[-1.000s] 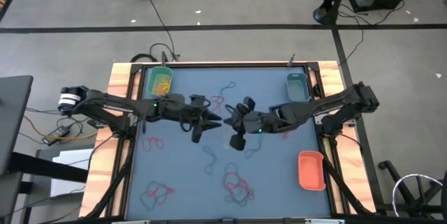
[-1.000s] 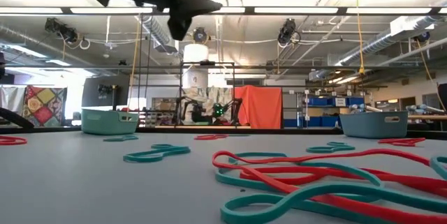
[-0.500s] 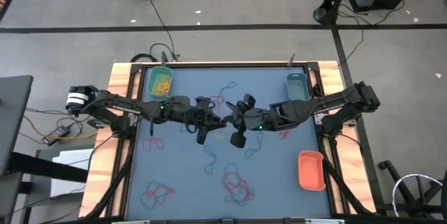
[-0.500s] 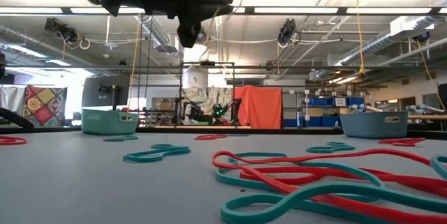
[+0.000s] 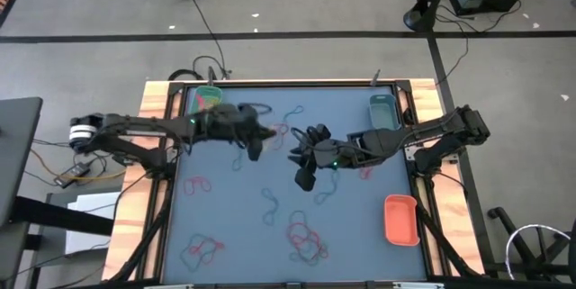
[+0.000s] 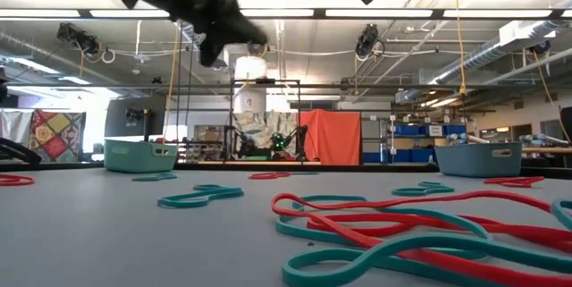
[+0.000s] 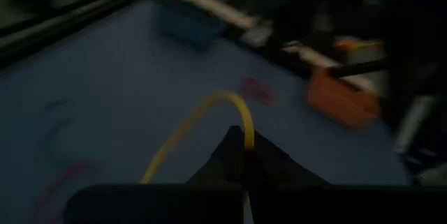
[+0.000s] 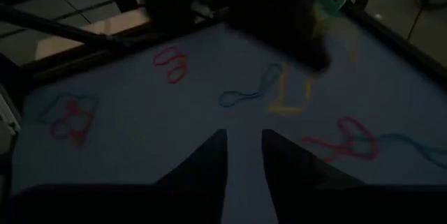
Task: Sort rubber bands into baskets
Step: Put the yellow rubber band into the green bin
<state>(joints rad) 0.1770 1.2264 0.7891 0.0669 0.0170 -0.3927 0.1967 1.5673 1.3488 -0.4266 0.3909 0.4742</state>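
teal basket (image 5: 382, 112), orange basket (image 5: 400, 219), possibly cables (image 5: 200, 66)

the desk (image 5: 243, 235) fills the middle of the high view. one basket (image 5: 203, 100) sits in its upper left corner, a second basket (image 5: 382, 112) in the upper right corner, and a third basket (image 5: 401, 219) by the right edge, lower down. rubber bands (image 5: 302, 238) lie scattered on the desk: a cluster at lower centre, another in the lower left, a few left of centre and some near the top centre. the left end effector (image 5: 268, 133) is above centre, right of the first basket. the right end effector (image 5: 295, 152) is just right of it, near the middle, with a rubber band just below it.
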